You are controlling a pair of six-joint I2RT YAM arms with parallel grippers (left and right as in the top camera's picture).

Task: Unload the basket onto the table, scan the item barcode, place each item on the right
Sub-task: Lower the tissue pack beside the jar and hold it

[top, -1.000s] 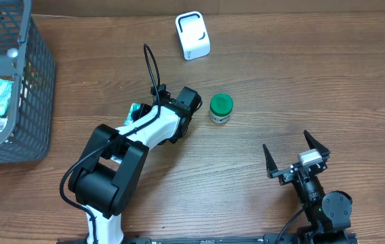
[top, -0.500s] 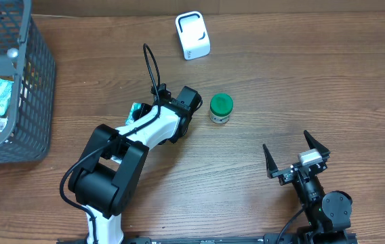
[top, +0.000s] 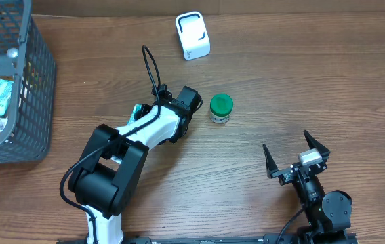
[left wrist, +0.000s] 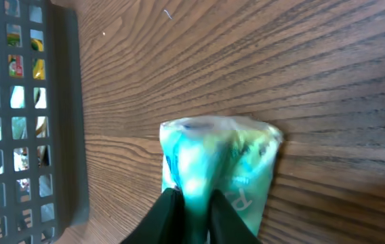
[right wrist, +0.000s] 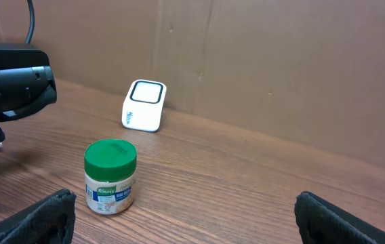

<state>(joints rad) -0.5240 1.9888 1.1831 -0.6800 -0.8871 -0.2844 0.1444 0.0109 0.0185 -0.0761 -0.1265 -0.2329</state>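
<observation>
The teal packet [left wrist: 223, 159] lies flat on the bench [top: 314, 68], and the left fingers [left wrist: 169, 217] stand close together at its near edge with a fold of the wrapper pinched between them, touching both. The rest of the packet spreads away from the fingertips across the wood, its far end crumpled. From overhead only a sliver of the packet [top: 137, 110] shows beside the left arm, which covers the grip itself; the left wrist view is the one that shows the contact, and it also shows the dark basket [left wrist: 64, 102] off to one side with packaged goods behind its mesh. The right fingers [right wrist: 43, 217] are spread wide and hold nothing, well apart from the packet, near the front edge of the bench. Their camera looks across at a green-lidded jar [right wrist: 110, 176] standing upright and, behind it, the white scanner [right wrist: 144, 105]. Overhead, the jar sits just beside the left arm's wrist, between packet and right arm.
</observation>
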